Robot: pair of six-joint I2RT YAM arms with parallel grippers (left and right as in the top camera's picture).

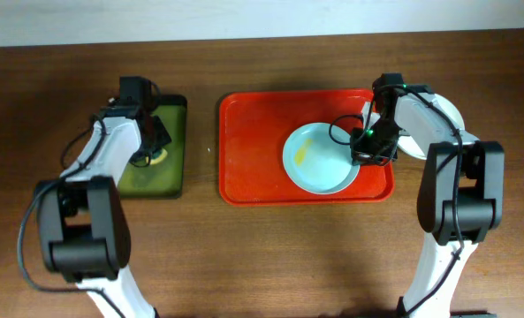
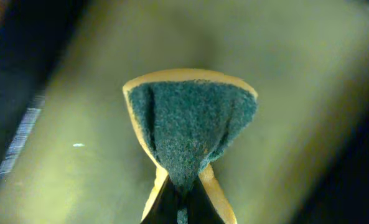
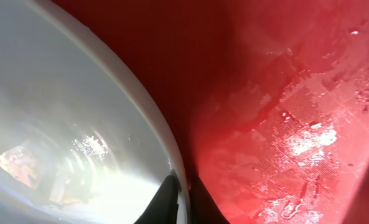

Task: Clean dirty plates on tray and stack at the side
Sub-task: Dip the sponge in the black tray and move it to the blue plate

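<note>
Overhead, a pale blue plate, smeared yellow, lies on the right half of the red tray near the worktop's far edge. The right gripper pinches the plate's right rim. Toward the left edge, the left gripper clamps a sponge over a green tray.
</note>
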